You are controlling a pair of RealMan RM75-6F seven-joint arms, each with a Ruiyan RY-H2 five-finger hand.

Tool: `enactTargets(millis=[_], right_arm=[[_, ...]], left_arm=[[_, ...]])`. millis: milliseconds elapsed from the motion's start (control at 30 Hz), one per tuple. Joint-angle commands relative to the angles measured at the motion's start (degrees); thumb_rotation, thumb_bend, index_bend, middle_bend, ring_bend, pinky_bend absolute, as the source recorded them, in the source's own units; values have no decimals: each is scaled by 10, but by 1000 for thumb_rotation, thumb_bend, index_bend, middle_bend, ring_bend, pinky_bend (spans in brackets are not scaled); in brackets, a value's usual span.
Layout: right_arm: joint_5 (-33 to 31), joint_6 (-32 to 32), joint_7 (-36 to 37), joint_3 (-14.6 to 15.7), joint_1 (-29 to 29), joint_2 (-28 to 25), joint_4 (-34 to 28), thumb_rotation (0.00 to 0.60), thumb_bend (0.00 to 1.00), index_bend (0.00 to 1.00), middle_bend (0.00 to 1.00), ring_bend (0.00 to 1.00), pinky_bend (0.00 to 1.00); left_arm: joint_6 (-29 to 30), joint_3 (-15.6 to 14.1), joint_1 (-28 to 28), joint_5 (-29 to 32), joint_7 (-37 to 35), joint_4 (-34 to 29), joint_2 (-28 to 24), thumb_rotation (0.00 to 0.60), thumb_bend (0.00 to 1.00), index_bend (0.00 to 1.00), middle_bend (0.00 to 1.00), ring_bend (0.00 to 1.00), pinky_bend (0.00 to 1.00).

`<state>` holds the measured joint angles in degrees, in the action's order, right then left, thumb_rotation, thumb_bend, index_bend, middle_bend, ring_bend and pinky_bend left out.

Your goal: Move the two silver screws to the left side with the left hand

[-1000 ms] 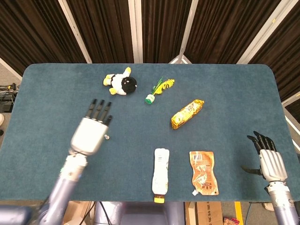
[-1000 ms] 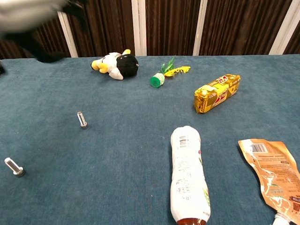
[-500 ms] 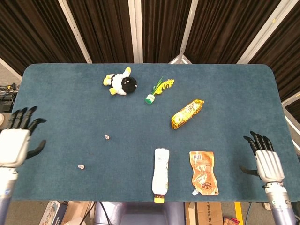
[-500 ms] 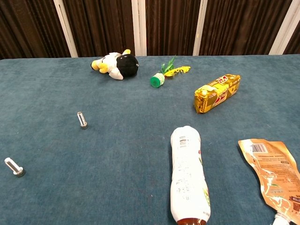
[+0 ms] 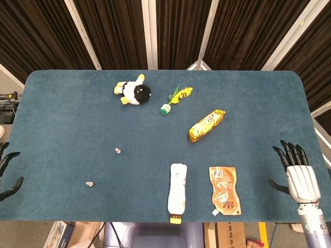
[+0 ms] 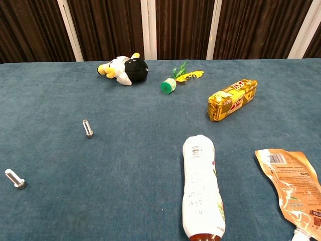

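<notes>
Only the head view catches the hands. At its left edge a few dark fingers (image 5: 7, 173) of the left hand (image 5: 5, 175) show past the near-left corner of the teal-carpeted bench (image 5: 62, 113), spread and holding nothing. The right hand (image 5: 299, 175) sits off the near-right corner, its fingers (image 5: 289, 152) apart and empty. The chest view shows neither hand.

Nearest the left fingers lies a small silver screw (image 5: 89, 184), well apart from them on the bench; the chest view shows it as a bolt with a head, standing on its head. A second silver screw (image 5: 118, 151) lies farther in and more to the right, standing nearly upright in the chest view (image 6: 88, 128).

Toward the right fingers, along the near edge, lie a white plastic bottle with an amber cap end (image 5: 177, 194) and, just beside it, a flat orange pouch (image 5: 224, 190), which the chest view cuts off at its right border. Farther back is a shiny gold snack packet (image 5: 206, 125), then a green-and-yellow shuttlecock-like toy (image 5: 173, 100) and a black, white and yellow plush animal (image 5: 133, 92) near the far edge.
</notes>
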<state>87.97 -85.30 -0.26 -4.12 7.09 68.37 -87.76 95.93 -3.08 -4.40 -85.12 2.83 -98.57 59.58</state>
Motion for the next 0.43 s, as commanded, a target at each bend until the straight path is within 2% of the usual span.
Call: enactTargets(millis=[33,433], right_arm=[[5,0,-2,4,-1,-7,-6,600,112,152,68,38,0],[7,-5,-4,4,-4,-13,-16,600,112,153,67,38,0]], left_arm=[[12,11,9,3,12,8,8,600,448,227,28,0,0],[-9,32,19,36,25,4,0,600,448,216,22,0,0]])
